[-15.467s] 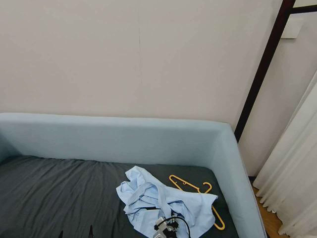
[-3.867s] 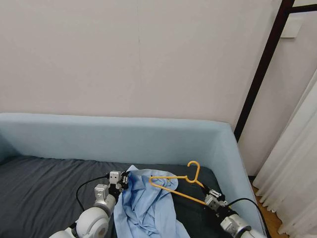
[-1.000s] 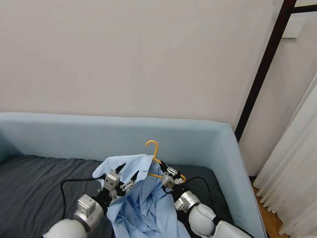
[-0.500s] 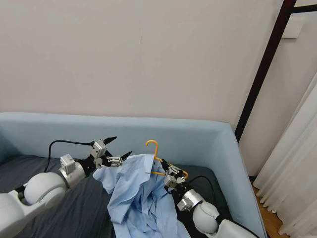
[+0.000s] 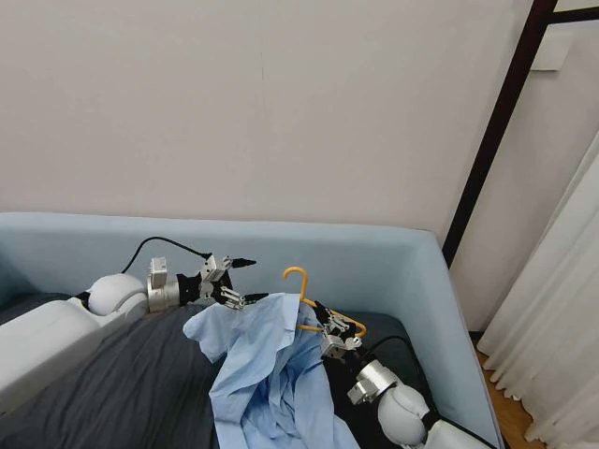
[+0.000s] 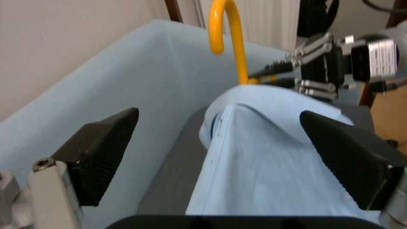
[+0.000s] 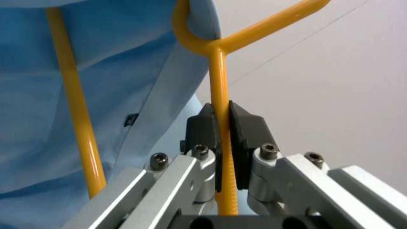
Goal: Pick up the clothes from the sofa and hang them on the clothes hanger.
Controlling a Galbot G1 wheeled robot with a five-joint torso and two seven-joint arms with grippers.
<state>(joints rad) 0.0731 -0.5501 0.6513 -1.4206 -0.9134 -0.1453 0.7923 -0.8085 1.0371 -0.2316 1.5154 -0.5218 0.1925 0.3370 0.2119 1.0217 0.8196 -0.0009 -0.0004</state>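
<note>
A light blue shirt (image 5: 265, 360) hangs draped over an orange hanger (image 5: 298, 277) above the sofa seat. My right gripper (image 5: 329, 335) holds the hanger from below, shut on its bar beside the neck. In the right wrist view the gripper (image 7: 220, 130) clamps the hanger (image 7: 218, 71), and the shirt (image 7: 114, 67) lies behind the hanger's arm. My left gripper (image 5: 249, 281) is open just left of the shirt's shoulder, holding nothing. The left wrist view has the left gripper (image 6: 219, 114) wide apart around the shirt's collar end (image 6: 273, 162) without touching it, with the hook (image 6: 226, 28) beyond.
The sofa has a light blue backrest (image 5: 112, 257), a side arm (image 5: 440, 318) and a dark grey seat (image 5: 103, 393). A dark pole (image 5: 491, 131) stands against the wall at the right, with white curtains (image 5: 562, 327) beside it.
The left gripper has moved a little right toward the hanger, staying open. The hanger with the shirt has shifted slightly right.
</note>
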